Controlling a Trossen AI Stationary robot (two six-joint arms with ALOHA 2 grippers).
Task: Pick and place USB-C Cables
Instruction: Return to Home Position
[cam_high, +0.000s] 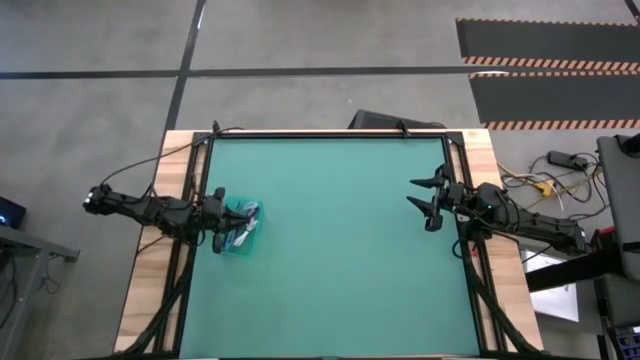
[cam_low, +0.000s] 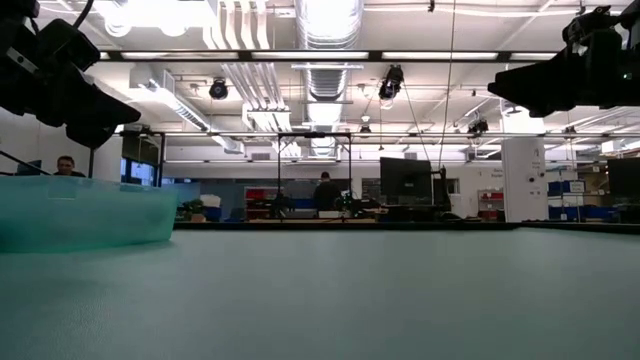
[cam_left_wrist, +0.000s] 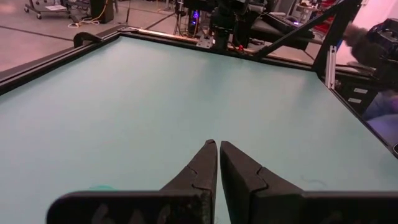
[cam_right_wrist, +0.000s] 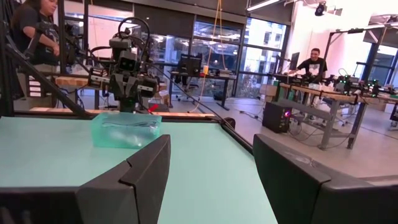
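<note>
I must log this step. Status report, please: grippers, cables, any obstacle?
Left gripper shut, empty, over the tub. Right gripper open at right table edge. Cables inside tub. Nothing on the mat between arms.

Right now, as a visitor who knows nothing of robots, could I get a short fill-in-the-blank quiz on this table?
1. The clear teal tub sits at the ___ arm's end of the table.
2. The cable bundles lie ___ that tub.
3. The left gripper has its fingers ___.
4. The right gripper has its fingers ___.

Missing words: left; inside; shut; open.
</note>
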